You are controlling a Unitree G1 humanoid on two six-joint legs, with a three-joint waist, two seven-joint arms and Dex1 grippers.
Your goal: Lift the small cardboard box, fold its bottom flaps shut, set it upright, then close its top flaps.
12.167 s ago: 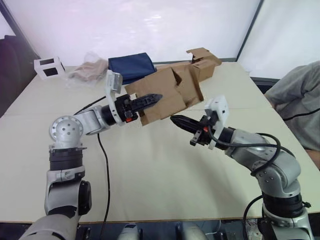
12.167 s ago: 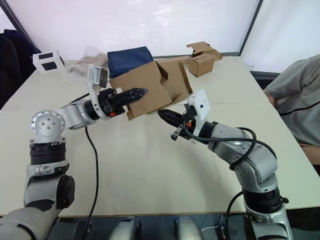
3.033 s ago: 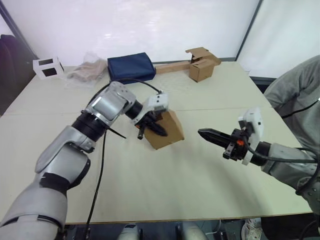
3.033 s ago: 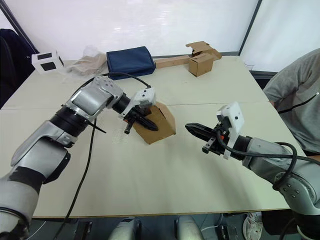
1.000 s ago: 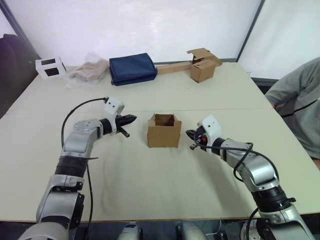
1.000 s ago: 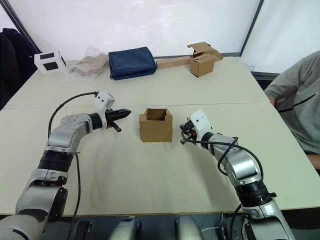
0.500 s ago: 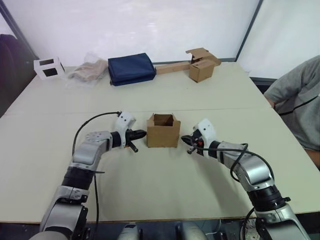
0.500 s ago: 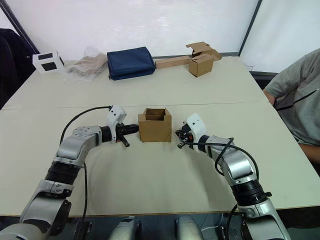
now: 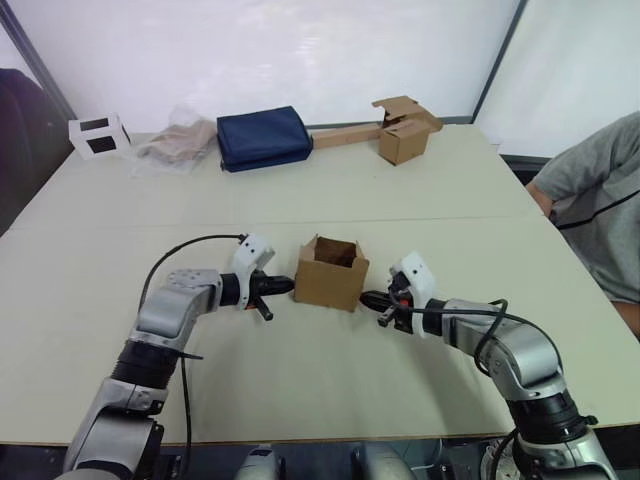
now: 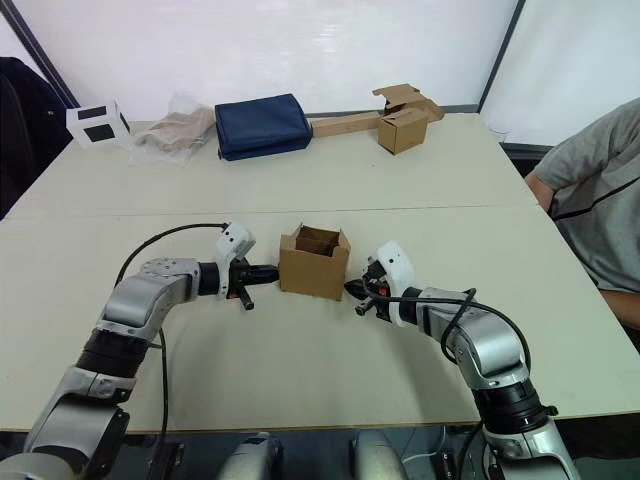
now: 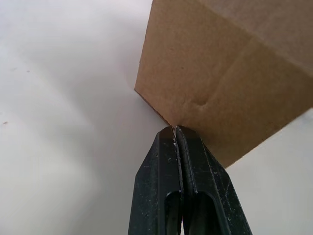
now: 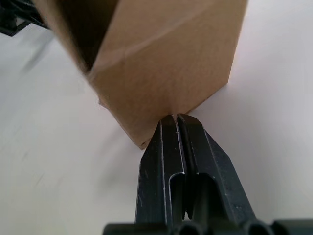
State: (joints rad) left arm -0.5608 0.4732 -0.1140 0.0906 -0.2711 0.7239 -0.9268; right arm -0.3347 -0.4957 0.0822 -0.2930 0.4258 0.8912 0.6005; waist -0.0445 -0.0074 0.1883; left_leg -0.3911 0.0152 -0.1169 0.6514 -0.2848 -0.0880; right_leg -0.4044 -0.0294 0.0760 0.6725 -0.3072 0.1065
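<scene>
Progress looks well past halfway: the small plain brown cardboard box (image 9: 330,272) stands upright mid-table, top flaps (image 10: 316,238) not yet folded. The left gripper (image 11: 175,130) and right gripper (image 12: 175,117), fingers pressed together and empty, touch its opposite sides.

Beige table (image 9: 330,400), bright white walls (image 9: 260,50)

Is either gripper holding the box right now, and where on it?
Neither grips it. Both grippers are shut, the left gripper and right gripper pressing their tips against opposite lower sides of the small cardboard box.
</scene>
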